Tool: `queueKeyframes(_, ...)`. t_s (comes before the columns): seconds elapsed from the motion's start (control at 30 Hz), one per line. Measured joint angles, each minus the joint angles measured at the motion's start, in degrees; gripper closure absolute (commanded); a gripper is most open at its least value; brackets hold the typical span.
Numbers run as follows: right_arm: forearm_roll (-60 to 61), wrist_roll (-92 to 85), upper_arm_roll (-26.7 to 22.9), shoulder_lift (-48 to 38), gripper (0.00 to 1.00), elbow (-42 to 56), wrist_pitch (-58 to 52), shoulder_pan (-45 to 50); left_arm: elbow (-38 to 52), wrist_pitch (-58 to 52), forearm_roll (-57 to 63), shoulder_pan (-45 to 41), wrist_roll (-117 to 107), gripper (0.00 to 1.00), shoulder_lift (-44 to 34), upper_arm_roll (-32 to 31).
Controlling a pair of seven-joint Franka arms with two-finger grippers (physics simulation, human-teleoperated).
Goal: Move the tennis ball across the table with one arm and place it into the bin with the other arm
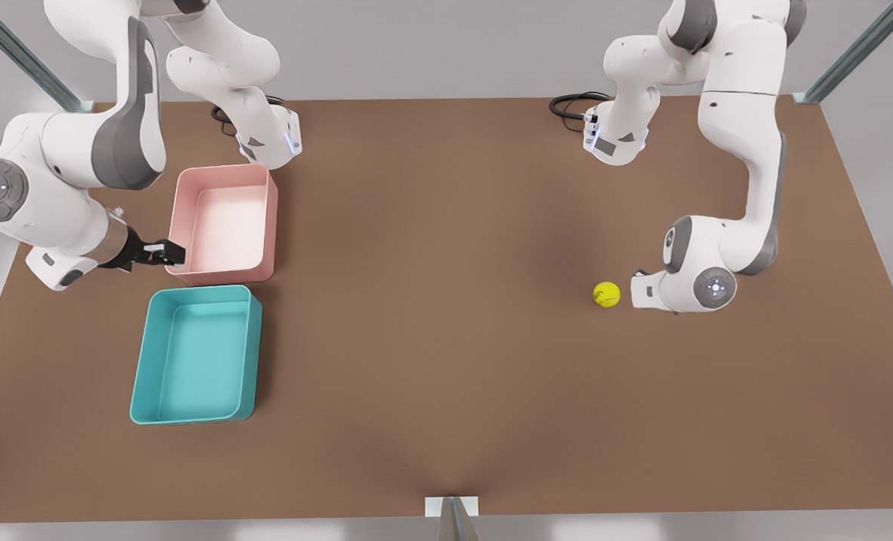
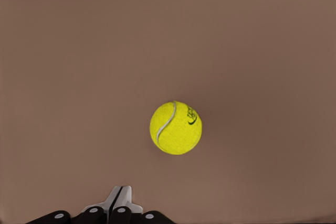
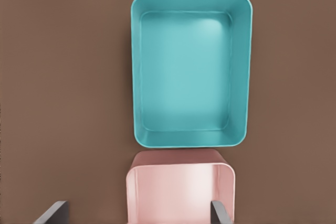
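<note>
One tennis ball (image 1: 606, 294), one teal bin (image 1: 195, 355), one pink tray (image 1: 225, 224), two arms.
</note>
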Motion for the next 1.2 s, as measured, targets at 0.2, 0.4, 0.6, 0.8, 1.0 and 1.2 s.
queueKeyframes(0.2, 0.65, -0.22, 0.02, 0.22, 0.00, -0.14, 0.35, 0.12, -2.69, 7.92, 2.85, 1.14, 18.60, 0.79, 2.45, -0.01)
queueKeyframes(0.4, 0.86, -0.40, 0.02, 0.38, 0.00, -0.15, 0.45, 0.11, -4.88, 11.36, 3.77, 1.12, 26.96, 0.79, 3.78, -0.02)
queueKeyframes(0.6, 0.90, -0.53, 0.06, 0.45, 0.00, -0.28, 0.46, 0.11, -6.11, 12.55, 4.13, 0.82, 30.15, 0.79, 5.59, -0.06)
queueKeyframes(0.8, 0.91, -0.65, 0.06, 0.53, 0.00, -0.32, 0.46, 0.11, -6.24, 12.84, 5.69, 0.88, 33.48, 0.79, 7.24, -0.08)
queueKeyframes(1.0, 1.04, -0.94, 0.06, 0.53, 0.00, -0.38, 0.43, 0.11, -6.24, 11.63, 5.75, -0.10, 36.12, 0.79, 7.35, -0.02)
queueKeyframes(1.2, 1.03, -1.14, 0.06, 0.61, 0.00, -0.58, 0.42, 0.11, -6.26, 10.22, 5.78, -0.70, 37.47, 0.79, 7.36, 0.00)
